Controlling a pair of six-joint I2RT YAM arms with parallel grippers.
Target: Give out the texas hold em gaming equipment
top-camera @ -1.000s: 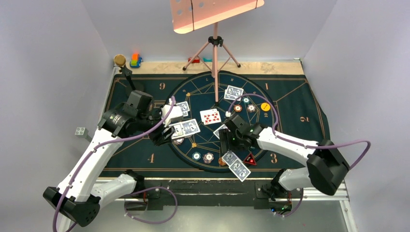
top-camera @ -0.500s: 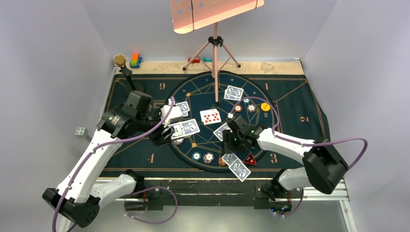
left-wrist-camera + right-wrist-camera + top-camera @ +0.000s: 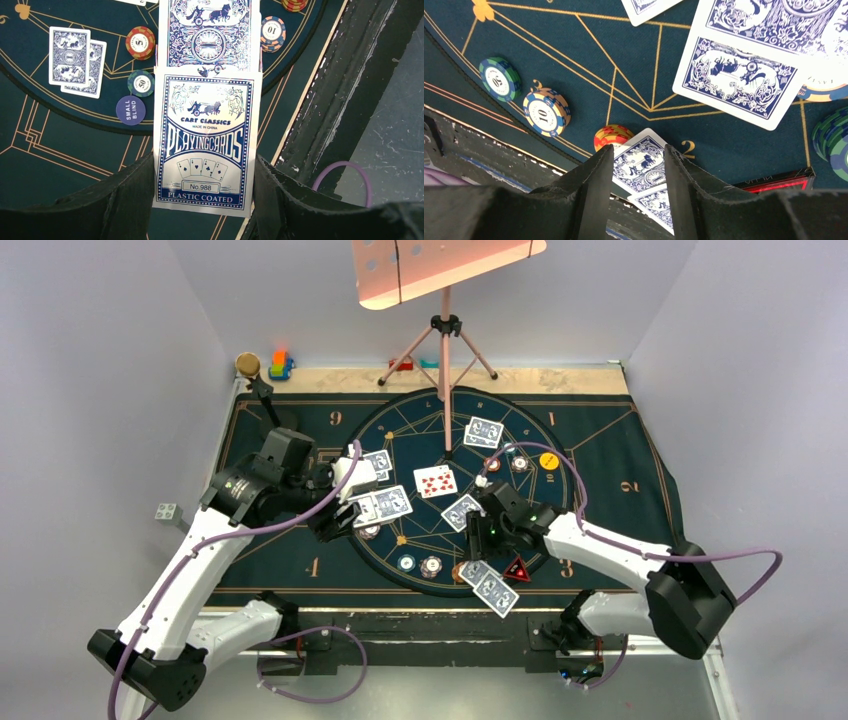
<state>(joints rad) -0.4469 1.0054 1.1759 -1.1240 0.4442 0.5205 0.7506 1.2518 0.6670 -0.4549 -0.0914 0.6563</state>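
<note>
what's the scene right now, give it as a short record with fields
left hand: shut on card pack
right hand: jaws apart, over the face-down pair at the near edge of the mat
face-up card: one, mid-mat
small blind disc: on the mat, beside a green chip
triangular marker: beside that pair
yellow disc: on the mat, beyond the right hand

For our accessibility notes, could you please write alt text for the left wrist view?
The left gripper holds a blue-and-white playing-card box, a blue-backed card showing beyond its far end. On the dark mat lie two overlapping face-down cards, several chips and a small-blind disc.
</note>
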